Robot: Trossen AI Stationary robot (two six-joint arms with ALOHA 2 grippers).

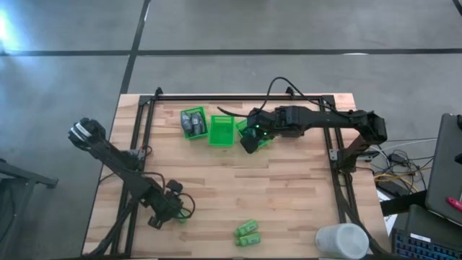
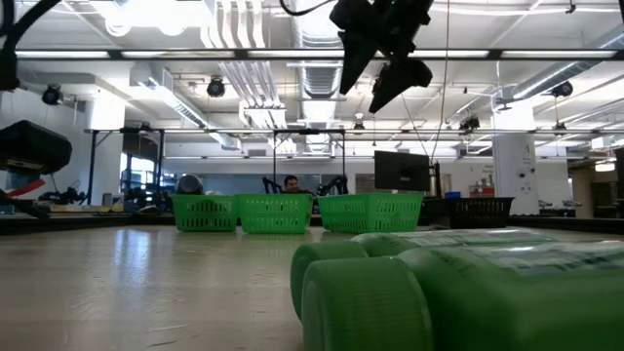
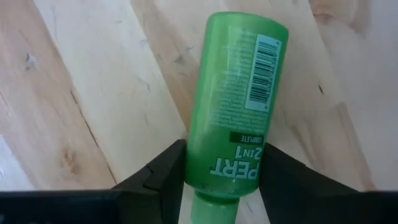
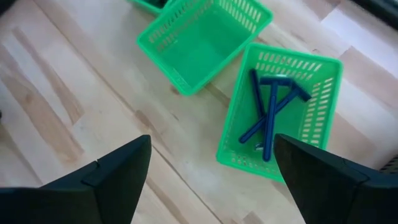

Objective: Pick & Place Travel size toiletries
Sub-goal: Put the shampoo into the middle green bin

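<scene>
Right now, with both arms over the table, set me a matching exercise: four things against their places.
Things:
1. Pert bottle
2. razors
3. grey tubes
4. white cylinder

Places:
A. in the end basket nearest the left arm's side
B. held in the left gripper
C. at a corner of the table, on the right arm's side
D. in the mesh basket below the open right gripper

Pairs: 1-B, 2-D, 3-A, 4-C
</scene>
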